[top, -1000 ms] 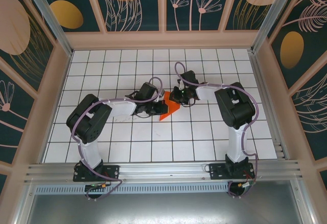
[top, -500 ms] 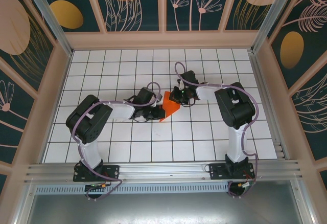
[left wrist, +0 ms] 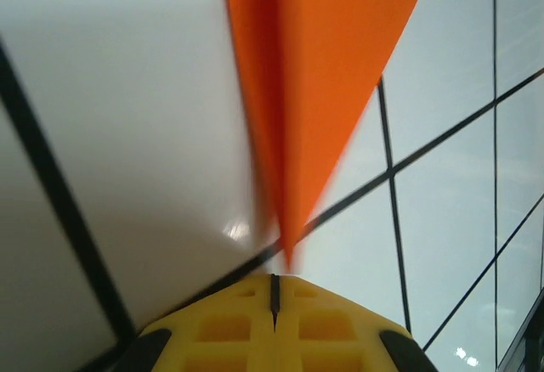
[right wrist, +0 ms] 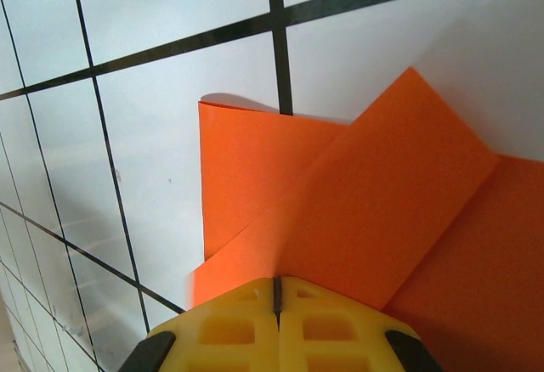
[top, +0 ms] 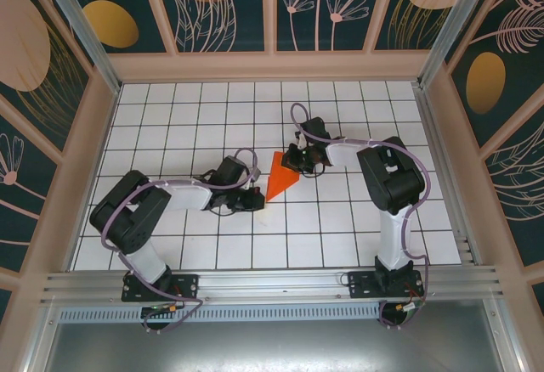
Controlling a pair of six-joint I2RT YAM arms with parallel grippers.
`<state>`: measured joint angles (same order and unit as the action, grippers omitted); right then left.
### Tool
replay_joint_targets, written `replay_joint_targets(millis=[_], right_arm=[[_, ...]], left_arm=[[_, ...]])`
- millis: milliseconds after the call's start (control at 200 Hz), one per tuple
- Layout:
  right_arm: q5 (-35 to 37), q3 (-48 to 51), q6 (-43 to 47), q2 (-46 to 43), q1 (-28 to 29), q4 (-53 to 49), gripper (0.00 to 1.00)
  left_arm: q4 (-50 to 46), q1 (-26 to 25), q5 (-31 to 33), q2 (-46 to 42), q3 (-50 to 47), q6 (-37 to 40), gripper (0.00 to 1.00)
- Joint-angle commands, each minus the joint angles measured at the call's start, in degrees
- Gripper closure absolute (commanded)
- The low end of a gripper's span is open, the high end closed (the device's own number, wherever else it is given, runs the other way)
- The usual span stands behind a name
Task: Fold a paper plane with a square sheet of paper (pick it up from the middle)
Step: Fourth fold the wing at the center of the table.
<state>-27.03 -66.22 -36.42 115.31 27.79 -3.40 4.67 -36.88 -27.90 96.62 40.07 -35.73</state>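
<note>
The orange-red sheet of paper [top: 279, 175] lies on the white gridded table, folded into a narrow pointed shape with its tip toward the near left. My left gripper [top: 257, 200] is shut and low on the table just short of that tip. In the left wrist view the paper [left wrist: 327, 83] ends in a point right ahead of the left gripper [left wrist: 274, 280], and nothing sits between the jaws. My right gripper [top: 294, 163] is shut at the wide far end. In the right wrist view the right gripper [right wrist: 276, 283] rests on overlapping folded flaps of the paper [right wrist: 382, 211].
The white table [top: 340, 236] has black grid lines and is boxed in by pinkish walls on the left [top: 81, 177], the right and the back. An aluminium rail [top: 272, 283] carrying both arm bases runs along the near edge.
My left arm has drawn back toward the near left, sliding its shut gripper off the paper down to the pointed tip. More of the paper now shows. The right arm has not moved.
</note>
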Motion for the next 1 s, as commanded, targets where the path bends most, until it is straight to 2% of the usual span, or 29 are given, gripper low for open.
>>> replay_joint_targets(millis=[0,220,400,490,736,996], right_arm=[[6.5,2.7,0.0,5.6,0.1,-5.7,1.00],[6.4,2.9,-0.3,5.5,0.1,-5.3,1.00],[6.1,2.5,-0.2,5.5,0.1,-5.3,1.00],[5.8,2.2,-0.2,5.4,0.1,-5.2,1.00],[4.8,1.3,0.0,4.9,0.2,-4.8,1.00],[4.0,1.3,2.9,-1.1,0.1,-2.5,0.98]], left_arm=[[-4.8,-0.3,2.1,-4.0,0.7,2.8,1.00],[-4.1,-0.3,12.8,-9.8,4.9,3.1,1.00],[3.5,-0.2,3.0,-4.3,6.7,-0.3,1.00],[5.7,-0.4,0.4,-1.1,7.0,-1.7,1.00],[4.2,-0.3,0.2,5.1,7.8,-1.7,1.00],[1.2,-0.3,4.8,6.8,5.9,-1.5,1.00]])
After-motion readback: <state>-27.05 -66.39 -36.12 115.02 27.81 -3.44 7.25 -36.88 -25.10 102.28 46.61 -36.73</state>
